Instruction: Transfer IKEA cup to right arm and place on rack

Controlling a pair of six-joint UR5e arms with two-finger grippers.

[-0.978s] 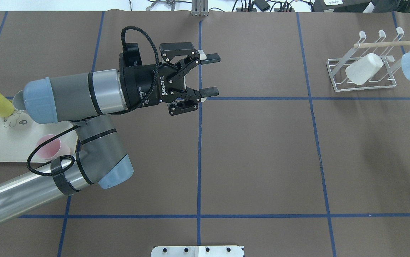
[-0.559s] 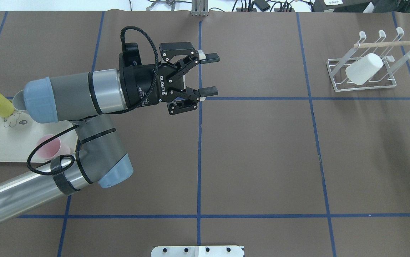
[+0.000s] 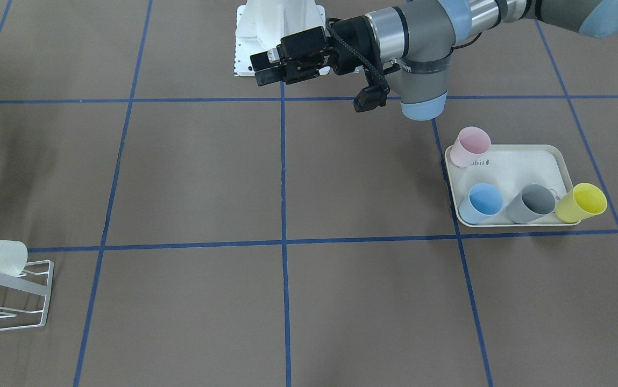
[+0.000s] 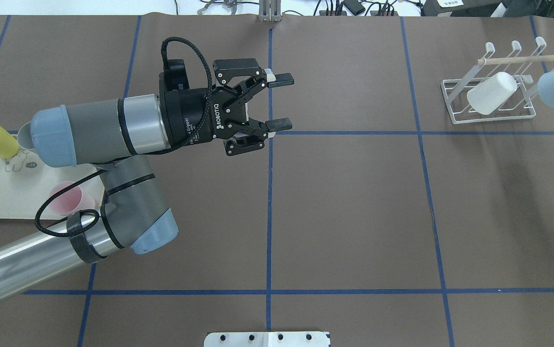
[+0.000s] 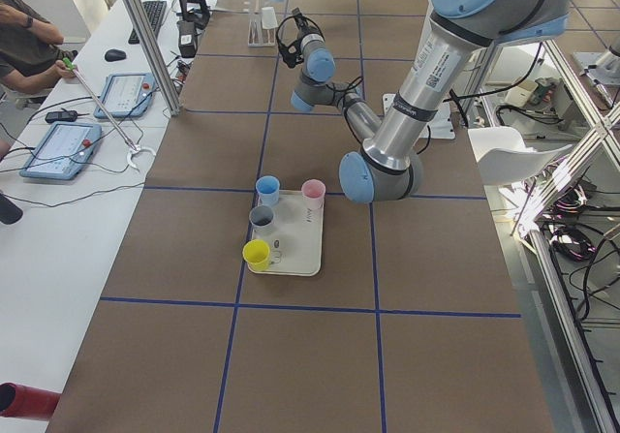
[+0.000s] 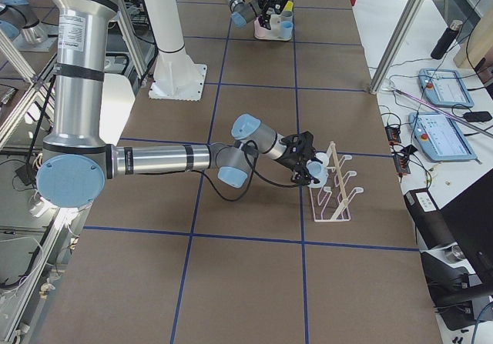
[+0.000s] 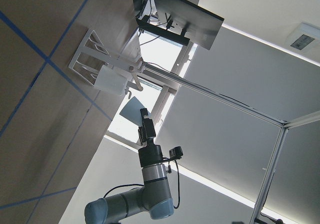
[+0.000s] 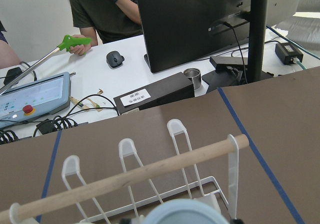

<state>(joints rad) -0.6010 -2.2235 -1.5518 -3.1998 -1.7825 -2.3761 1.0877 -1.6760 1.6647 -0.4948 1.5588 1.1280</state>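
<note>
Most of the right gripper is cut off at the overhead view's right edge, where only a black finger shows over the pale blue IKEA cup. The left wrist view shows it clamped on that cup, held in the air just beside the rack's wooden dowel and near a white cup tilted on a prong. The left gripper hovers level over mid-table, fingers spread and empty. The table has a brown mat crossed by blue tape lines. A cream tray carries four coloured cups. A person sits at a desk beyond.
</note>
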